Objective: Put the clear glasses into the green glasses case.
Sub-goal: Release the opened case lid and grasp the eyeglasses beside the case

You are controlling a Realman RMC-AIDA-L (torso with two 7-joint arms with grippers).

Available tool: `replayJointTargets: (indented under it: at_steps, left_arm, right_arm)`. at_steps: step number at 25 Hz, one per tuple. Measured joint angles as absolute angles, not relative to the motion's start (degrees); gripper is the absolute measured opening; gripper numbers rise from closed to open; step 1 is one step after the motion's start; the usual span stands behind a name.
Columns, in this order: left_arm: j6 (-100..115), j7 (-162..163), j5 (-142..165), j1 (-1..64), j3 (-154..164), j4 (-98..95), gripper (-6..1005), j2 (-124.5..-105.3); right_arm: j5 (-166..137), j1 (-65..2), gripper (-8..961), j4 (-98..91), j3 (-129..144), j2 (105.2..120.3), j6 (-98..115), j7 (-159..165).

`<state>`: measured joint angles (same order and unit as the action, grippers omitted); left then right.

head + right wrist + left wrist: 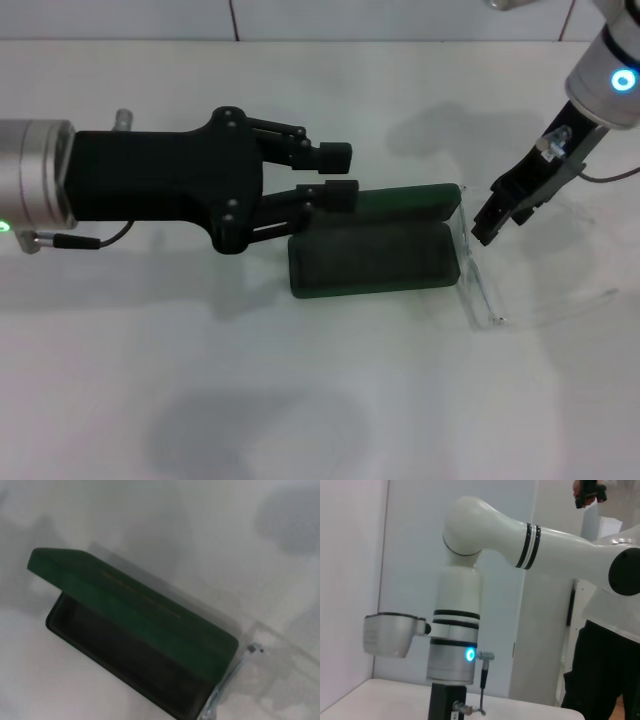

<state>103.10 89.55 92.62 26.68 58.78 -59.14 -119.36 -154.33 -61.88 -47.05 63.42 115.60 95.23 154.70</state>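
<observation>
Left pincer (pixel 340 170), nearest the head camera, reaches in from the left with its fingers apart, gripping nothing; the lower finger is high above the left end of the green glasses case (pixel 375 258), well clear of the raised lid. Case stands open on the white table (pixel 300 400), its dark lining bare. Clear glasses (pixel 478 275) lie on the table against the case's right end, outside it, arms unfolded toward the right. Right pincer (pixel 490 222) hangs just above the frame's near corner; its fingers are apart, and no grasp is evident. Judgement: case opened, glasses not yet picked up; grasp, transfer and placement remain. Left wrist view shows only the right arm and the room, nothing of the task. Right wrist view shows the green glasses case (pixel 135 615) open and empty, with the clear glasses (pixel 250 660) beside its end on the table.
</observation>
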Motion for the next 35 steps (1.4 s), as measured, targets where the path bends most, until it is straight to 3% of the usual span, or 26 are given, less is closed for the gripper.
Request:
replayJointTargets:
  at_steps: [29,35]
  left_arm:
    - [103.1,86.4,93.2,26.6,58.6,-55.3,315,-119.35]
    - [103.1,86.4,93.2,26.6,58.6,-55.3,316,-119.36]
  right_arm:
    - [-149.3,-62.2,561,-40.0,67.7,116.19,89.0,156.0]
    - [-149.2,-61.6,438,-40.0,68.8,116.15,88.6,156.0]
